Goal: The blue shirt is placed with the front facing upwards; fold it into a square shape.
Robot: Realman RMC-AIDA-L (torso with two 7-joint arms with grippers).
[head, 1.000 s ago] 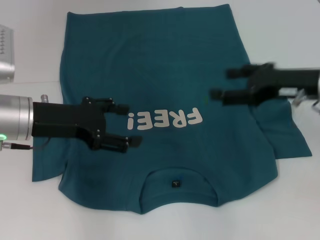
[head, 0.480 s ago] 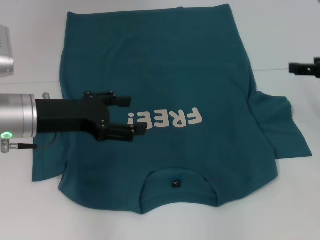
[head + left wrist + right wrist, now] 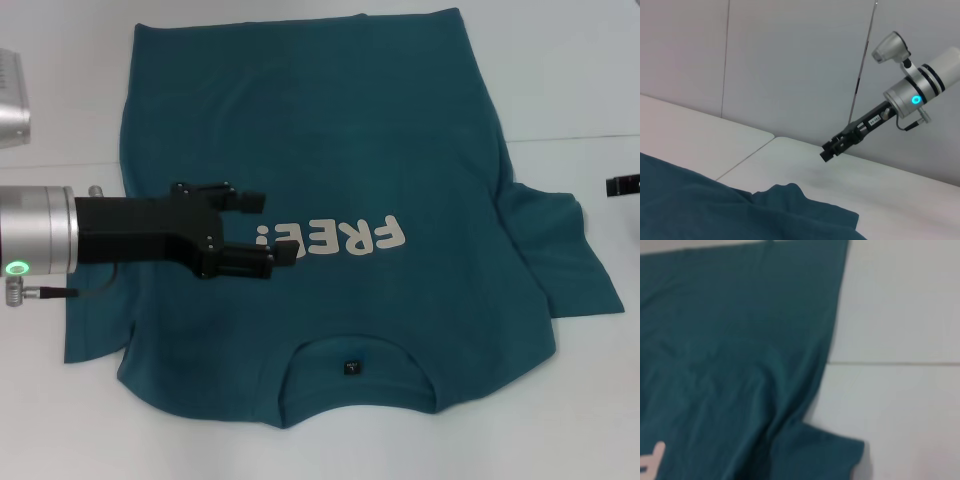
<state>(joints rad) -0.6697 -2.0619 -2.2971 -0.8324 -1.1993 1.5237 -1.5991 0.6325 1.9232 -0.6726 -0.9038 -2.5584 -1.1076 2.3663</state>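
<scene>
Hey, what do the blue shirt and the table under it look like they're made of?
The blue shirt looks like soft matte knit fabric, probably cotton: it drapes in gentle wrinkles, and its right sleeve lies rumpled. Its white lettering seems a flat print. The table looks like a smooth white laminate or painted board, with a thin seam across it; which, I cannot tell.
</scene>
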